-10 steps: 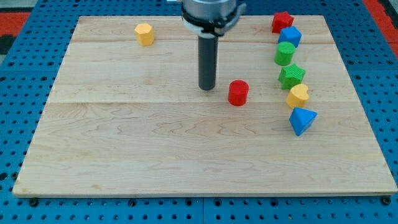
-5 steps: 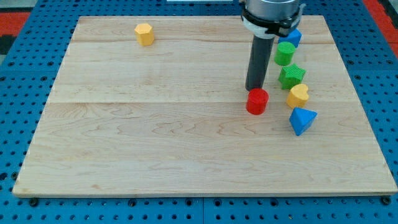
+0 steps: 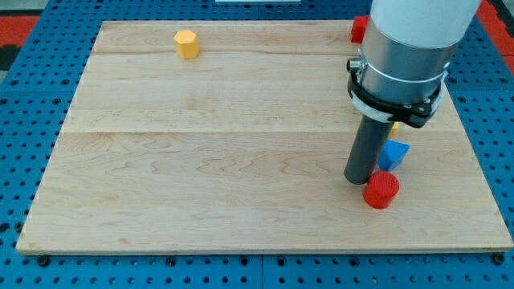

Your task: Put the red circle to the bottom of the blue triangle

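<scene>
The red circle is sitting on the tabletop near the view's lower right, just below the blue triangle and a touch toward the view's left of it. The two look close together, though whether they are touching cannot be told, since the rod is covering the gap on one side. Judging by this layout, the circle is already lying at about the bottom of the triangle, so the task looks nearly or fully done.

My tip is resting just beside the circle, on its upper-left side, apparently touching it or almost so. There is no grasping end effector here: the arm is ending in a plain rod with nothing to open or close, so it is only pushing. From the tip, the circle is lying toward the view's lower right; any further push along that line would be carrying it down and rightward, which I judge could send it past the spot under the triangle. A small nudge toward the view's right would be what is called for, if anything.

The arm's broad body is hiding most of the blocks above the triangle; only part of a red block is showing at the top, and a sliver of the yellow heart just above the triangle. A yellow block is sitting well apart at the upper left.
</scene>
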